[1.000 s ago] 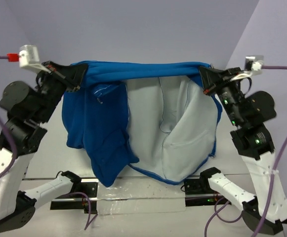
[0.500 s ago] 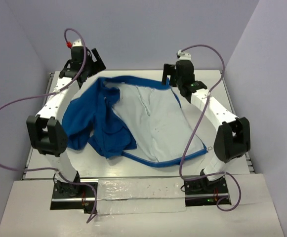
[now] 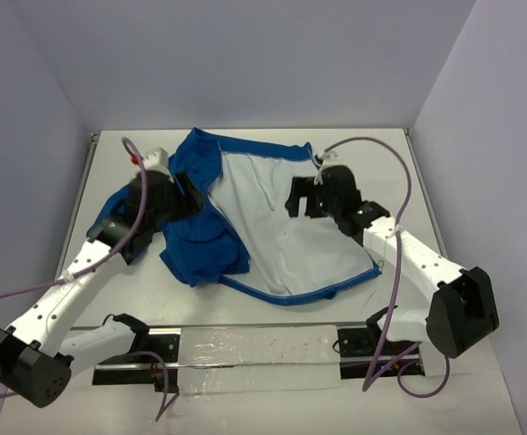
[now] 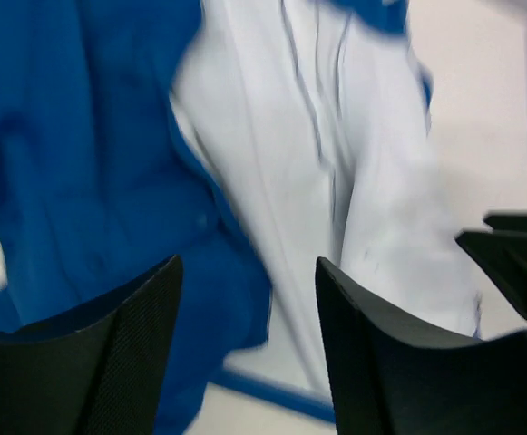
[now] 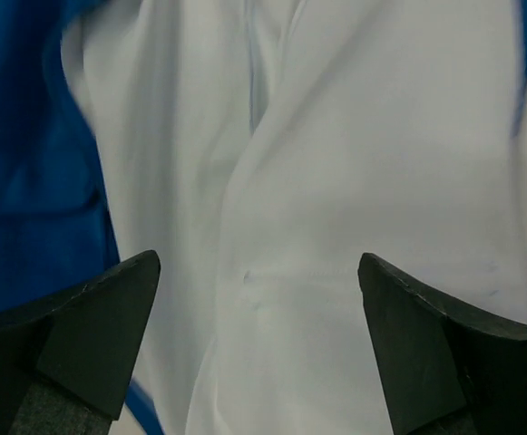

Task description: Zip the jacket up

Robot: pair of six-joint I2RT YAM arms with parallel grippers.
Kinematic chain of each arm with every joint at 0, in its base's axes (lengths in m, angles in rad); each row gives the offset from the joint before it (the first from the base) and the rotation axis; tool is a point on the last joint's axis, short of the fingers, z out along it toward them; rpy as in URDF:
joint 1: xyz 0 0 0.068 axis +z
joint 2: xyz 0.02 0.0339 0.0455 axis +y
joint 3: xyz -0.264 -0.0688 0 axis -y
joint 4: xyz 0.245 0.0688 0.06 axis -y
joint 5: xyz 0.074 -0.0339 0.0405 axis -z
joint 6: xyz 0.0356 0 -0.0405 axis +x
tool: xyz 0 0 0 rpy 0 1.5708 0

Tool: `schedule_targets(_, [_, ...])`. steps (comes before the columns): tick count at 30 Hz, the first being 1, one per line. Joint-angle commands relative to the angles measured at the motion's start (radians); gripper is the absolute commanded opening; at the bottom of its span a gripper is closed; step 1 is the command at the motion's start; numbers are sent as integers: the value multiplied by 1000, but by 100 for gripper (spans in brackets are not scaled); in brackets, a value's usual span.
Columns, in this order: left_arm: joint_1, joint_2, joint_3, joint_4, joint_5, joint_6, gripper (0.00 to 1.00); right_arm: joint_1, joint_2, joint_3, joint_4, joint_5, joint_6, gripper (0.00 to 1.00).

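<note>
The jacket (image 3: 277, 240) lies spread open on the table, white lining (image 5: 354, 136) facing up, with its blue left side (image 3: 200, 249) folded in a heap. A blue hem (image 3: 281, 297) runs along its near edge. My left gripper (image 3: 190, 195) hovers over the blue fold beside the lining. In the left wrist view the left gripper (image 4: 248, 276) is open with nothing between its fingers. My right gripper (image 3: 293, 199) hangs over the lining; in the right wrist view the right gripper (image 5: 258, 267) is open wide and holds nothing. A small ring zipper pull shows at the right end of the hem.
The white table (image 3: 109, 163) is boxed in by lilac walls at the back and both sides. Purple cables (image 3: 372, 143) loop off both wrists. A shiny base plate (image 3: 263, 349) spans the near edge between the arm mounts. The right gripper's fingers (image 4: 517, 258) show in the left wrist view.
</note>
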Motion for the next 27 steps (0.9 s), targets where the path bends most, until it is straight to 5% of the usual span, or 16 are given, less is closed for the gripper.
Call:
schedule_targets(1, [-165,-20,-134,-61,-49,-187,66,94,-59,-85,-49,-67,19,92])
schedule_targets(4, [-228,-48,-188,-56,-74,-214,74,139,-91,-116,-77,-92,14,84])
schedule_targets(5, [-250,-50,-216,-47,-72,-211,88,165,-104,-130,-72,-90,31,81])
schedule_targets(7, [-268,-37,-237,-39,-67,-199,97,199,-110,-147,-66,-86,49,79])
schedule_targets(19, [-361,172,-290,-198,-271,-334,93,279,107,-125,-32,53,122,93])
schedule_targets(22, [-360,231,-278,-246,-332,-374,64,249,195,-99,-33,78,140,90])
schedule_targets(23, [-360,243,-269,-252,-340,-374,48,233,236,-84,-53,97,151,86])
schedule_targets(25, [-360,249,-247,-285,-354,-377,0,205,312,-43,-89,148,176,74])
schedule_targets(27, [-359,238,-226,-299,-371,-379,0,192,314,-38,-98,184,194,70])
